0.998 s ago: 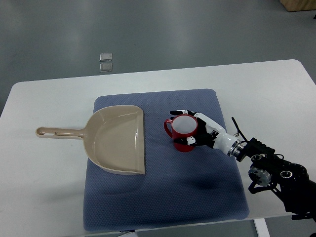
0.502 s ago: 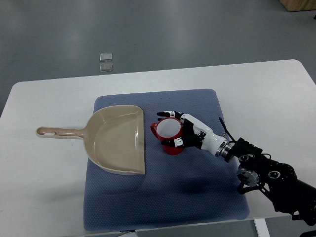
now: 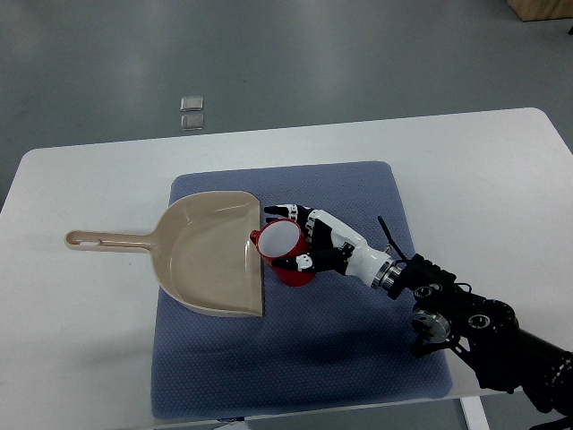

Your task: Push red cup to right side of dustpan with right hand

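The red cup (image 3: 288, 267), white inside, stands on the blue mat right at the open right edge of the beige dustpan (image 3: 208, 255); its handle overlaps the pan's lip. My right hand (image 3: 300, 237) comes in from the lower right and cups the cup's right side, one finger reaching past its far rim and the thumb at its near side. The fingers are curled around the cup and it stays on the mat, tilted slightly toward the pan. The dustpan's handle (image 3: 103, 240) points left. My left hand is out of sight.
A blue mat (image 3: 358, 349) covers the middle of the white table (image 3: 81, 358), with the dustpan on its left part. Two small square plates (image 3: 192, 111) lie on the grey floor beyond the table's far edge.
My right hand has slid the red cup leftward across the mat, from about a cup's width away to touching the dustpan's right edge. The dustpan has not moved.
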